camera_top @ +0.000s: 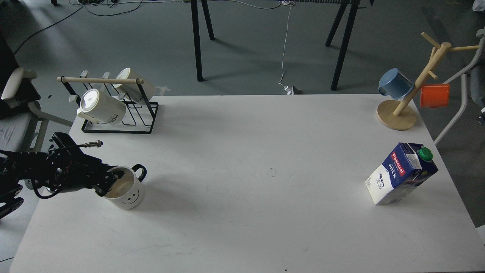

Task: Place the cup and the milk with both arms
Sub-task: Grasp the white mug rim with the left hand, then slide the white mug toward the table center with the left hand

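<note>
The cup, cream-white with a black handle and a smiley face, stands on the white table at the front left. My left gripper reaches in from the left and sits at the cup's left rim, one finger inside the cup and the other outside against its wall, closed on the rim. The milk, a dark blue and white carton with a green cap, stands at the right side of the table, well apart from the cup. My right arm is out of view.
A black wire rack with a wooden bar holds two white "HOME" mugs at the back left. A wooden mug tree with a blue cup and an orange cup stands at the back right.
</note>
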Action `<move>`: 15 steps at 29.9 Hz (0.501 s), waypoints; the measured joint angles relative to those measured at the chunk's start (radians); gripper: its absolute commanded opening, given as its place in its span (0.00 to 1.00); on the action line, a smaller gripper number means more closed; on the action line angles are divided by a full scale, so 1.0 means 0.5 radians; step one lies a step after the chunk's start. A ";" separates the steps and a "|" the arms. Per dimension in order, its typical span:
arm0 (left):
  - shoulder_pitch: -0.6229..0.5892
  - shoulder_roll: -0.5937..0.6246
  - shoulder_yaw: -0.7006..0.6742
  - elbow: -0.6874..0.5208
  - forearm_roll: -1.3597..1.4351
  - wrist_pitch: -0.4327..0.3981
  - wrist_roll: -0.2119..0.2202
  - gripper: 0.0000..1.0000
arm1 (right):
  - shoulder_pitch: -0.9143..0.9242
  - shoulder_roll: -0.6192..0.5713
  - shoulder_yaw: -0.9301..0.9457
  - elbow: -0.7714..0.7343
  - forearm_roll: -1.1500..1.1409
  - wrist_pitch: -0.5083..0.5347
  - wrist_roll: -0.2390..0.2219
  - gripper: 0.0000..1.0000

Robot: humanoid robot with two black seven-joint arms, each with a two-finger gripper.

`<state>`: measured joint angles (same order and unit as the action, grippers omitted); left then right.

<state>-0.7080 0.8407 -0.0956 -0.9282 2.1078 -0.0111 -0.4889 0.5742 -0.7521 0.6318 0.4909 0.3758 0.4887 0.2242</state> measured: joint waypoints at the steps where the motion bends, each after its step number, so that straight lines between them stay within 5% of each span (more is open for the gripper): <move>1: 0.000 0.002 0.002 0.000 0.000 0.003 0.000 0.02 | 0.000 0.000 0.000 0.000 0.000 0.000 0.000 1.00; 15: -0.136 0.083 -0.010 -0.165 -0.018 -0.035 0.000 0.01 | -0.007 0.004 -0.001 -0.016 0.000 0.000 0.000 1.00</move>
<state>-0.7759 0.8820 -0.1005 -1.0106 2.0990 -0.0288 -0.4887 0.5709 -0.7501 0.6311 0.4832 0.3758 0.4887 0.2242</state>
